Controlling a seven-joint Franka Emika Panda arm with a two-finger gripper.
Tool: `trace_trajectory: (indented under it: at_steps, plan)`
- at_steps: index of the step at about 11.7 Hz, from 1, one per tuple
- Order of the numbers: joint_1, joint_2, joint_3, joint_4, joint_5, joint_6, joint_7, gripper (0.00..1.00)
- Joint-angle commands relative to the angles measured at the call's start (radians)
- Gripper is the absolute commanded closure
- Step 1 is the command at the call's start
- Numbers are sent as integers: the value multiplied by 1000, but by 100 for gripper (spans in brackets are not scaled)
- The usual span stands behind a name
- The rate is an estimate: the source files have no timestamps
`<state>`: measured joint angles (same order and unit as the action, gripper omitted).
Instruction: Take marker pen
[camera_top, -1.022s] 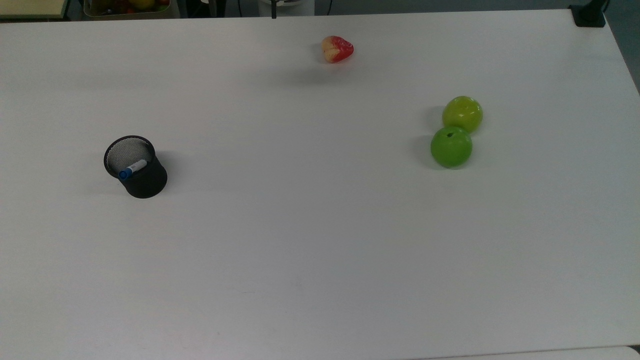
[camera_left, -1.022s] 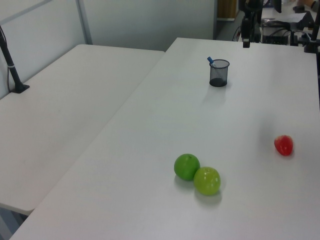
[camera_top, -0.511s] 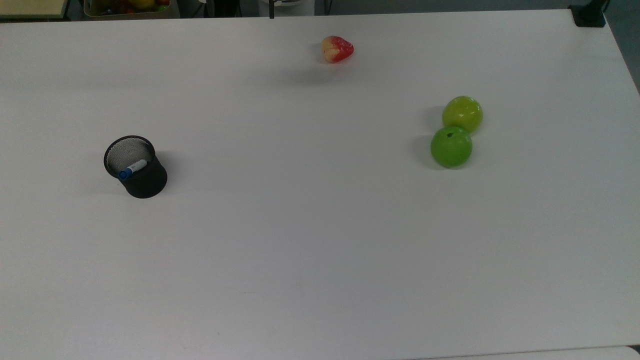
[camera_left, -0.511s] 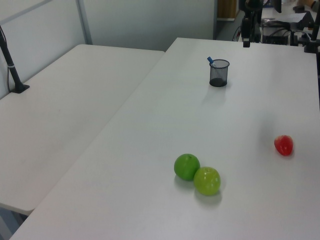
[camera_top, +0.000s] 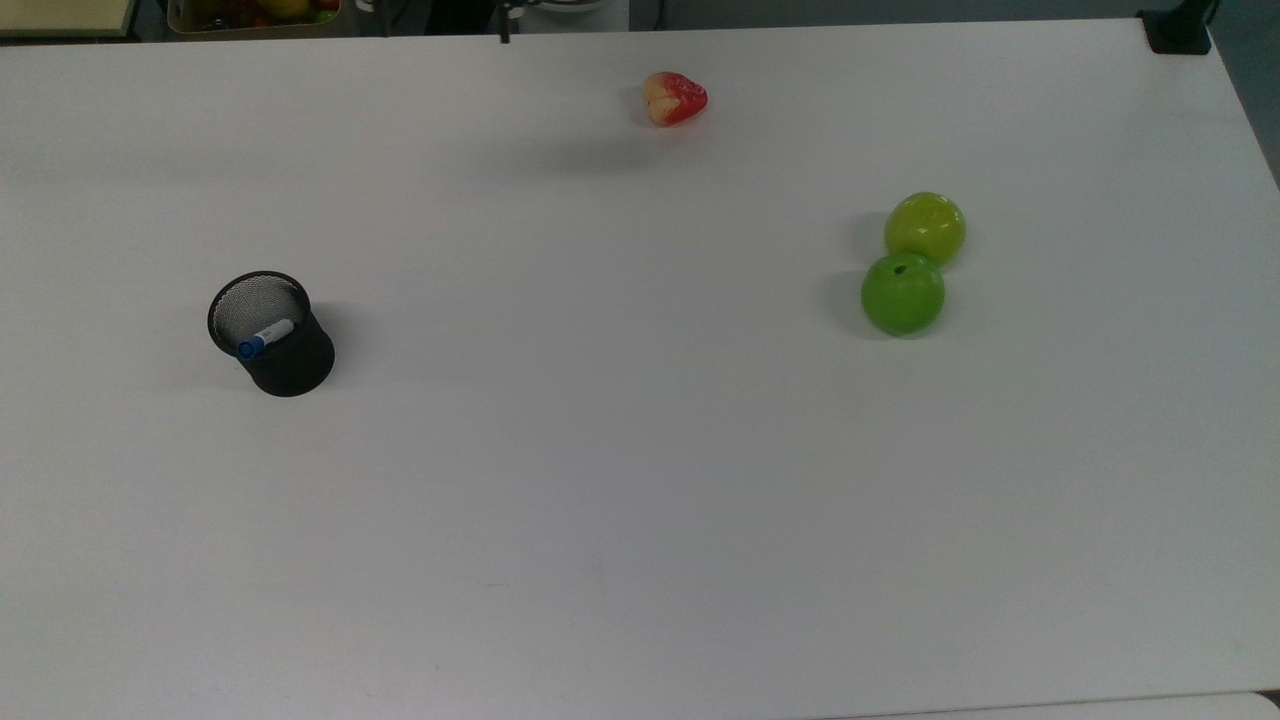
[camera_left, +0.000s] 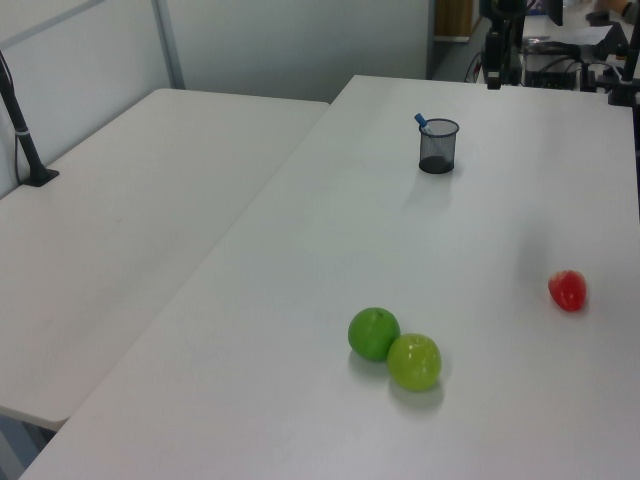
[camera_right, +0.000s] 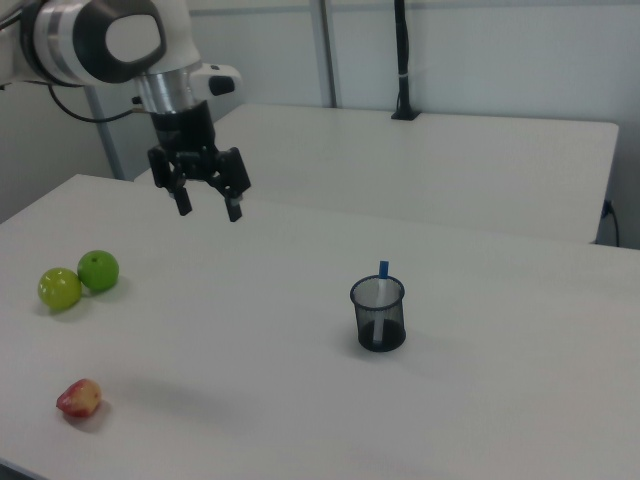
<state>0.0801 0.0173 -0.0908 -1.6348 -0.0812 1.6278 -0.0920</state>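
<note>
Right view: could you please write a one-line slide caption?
Open gripper hangs above the table, left of the cup holding the marker.

light: even, bright | shadows: soft, faint | glare: mild | focus: slightly soft

The white, blue-capped marker pen (camera_top: 266, 337) stands tilted inside the black mesh cup (camera_top: 283, 360).
</note>
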Motion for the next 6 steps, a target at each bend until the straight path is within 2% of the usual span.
trace_trajectory:
  at_steps: [1,3,6]
  plan:
    - [-89,93,-3,91,6,26,-77,0]
    - [-124,137,-3,130,6,55,-80,0]
    - [-172,163,-3,124,14,205,-103,0]
